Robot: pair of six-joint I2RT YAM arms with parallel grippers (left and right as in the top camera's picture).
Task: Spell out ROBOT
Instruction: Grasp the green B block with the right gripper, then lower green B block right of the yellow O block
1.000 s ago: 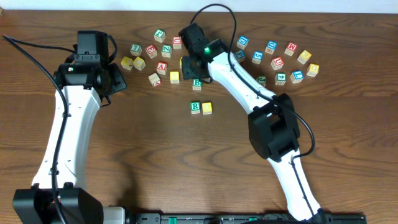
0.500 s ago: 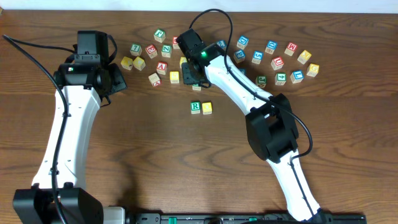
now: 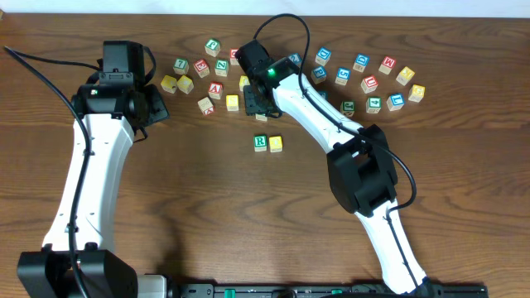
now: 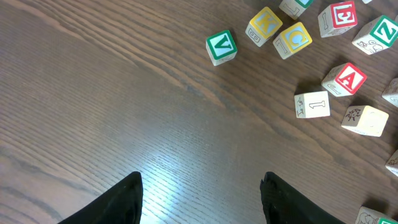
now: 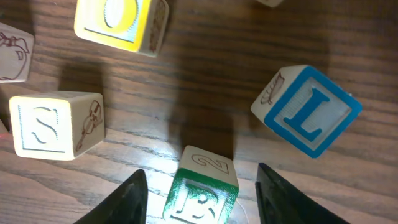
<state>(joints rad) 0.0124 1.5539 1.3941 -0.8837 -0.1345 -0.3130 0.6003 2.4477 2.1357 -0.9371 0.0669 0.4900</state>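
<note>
A green R block (image 3: 260,142) and a yellow block (image 3: 276,143) stand side by side on the table in the overhead view; the yellow one's letter is too small to read. My right gripper (image 3: 258,103) is above them among the loose blocks. In the right wrist view it (image 5: 201,171) is open, with a green B block (image 5: 202,193) between its fingers and a gap on each side. A yellow O block (image 5: 121,22) lies beyond it. My left gripper (image 3: 156,108) is open and empty over bare wood (image 4: 200,180).
A blue L block (image 5: 308,111) and a white S block (image 5: 53,124) flank the B block closely. Loose letter blocks spread across the table's far side, including a green V (image 4: 221,47) and a red A (image 4: 344,79) near the left gripper.
My right gripper has shifted slightly toward me and down over the B block, which now sits between its fingers and is hidden in the overhead view. The left arm has not moved.
</note>
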